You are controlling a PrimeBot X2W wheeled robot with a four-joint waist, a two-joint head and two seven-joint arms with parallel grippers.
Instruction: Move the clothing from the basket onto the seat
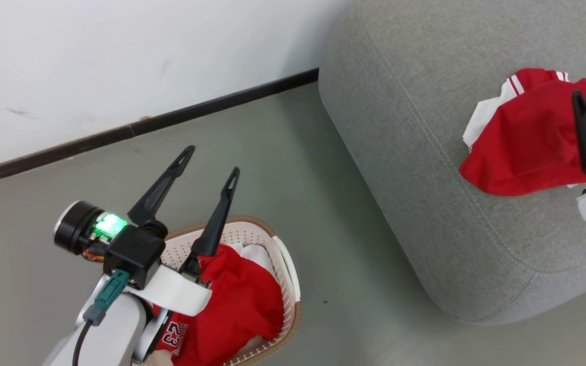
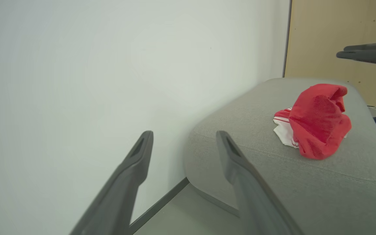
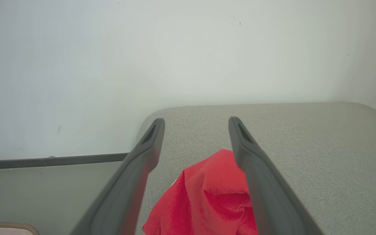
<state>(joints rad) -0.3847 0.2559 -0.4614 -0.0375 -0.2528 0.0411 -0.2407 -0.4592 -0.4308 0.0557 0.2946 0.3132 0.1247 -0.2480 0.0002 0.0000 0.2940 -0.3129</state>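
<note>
Some red clothes (image 1: pixel 237 305) lie in the basket (image 1: pixel 289 277), right under my left gripper (image 1: pixel 212 159). Its fingers are spread wide and hold nothing. One red top (image 1: pixel 527 147) sits on the seat (image 1: pixel 405 152), just under my right gripper (image 3: pixel 196 120), which is spread wide too. If I pinch only a loose fold, the clothes may slip onto the floor (image 1: pixel 323 203).

Grey woven sofa (image 1: pixel 405 168): rounded corner, stitched seam along edge. Crumpled red garment (image 1: pixel 527 142) with white striped cuff heaped on top, just inside the seam. Cream perforated basket (image 1: pixel 247 235) with brown rim stands on the floor; red printed garment (image 1: pixel 242 300) bunched inside.
</note>
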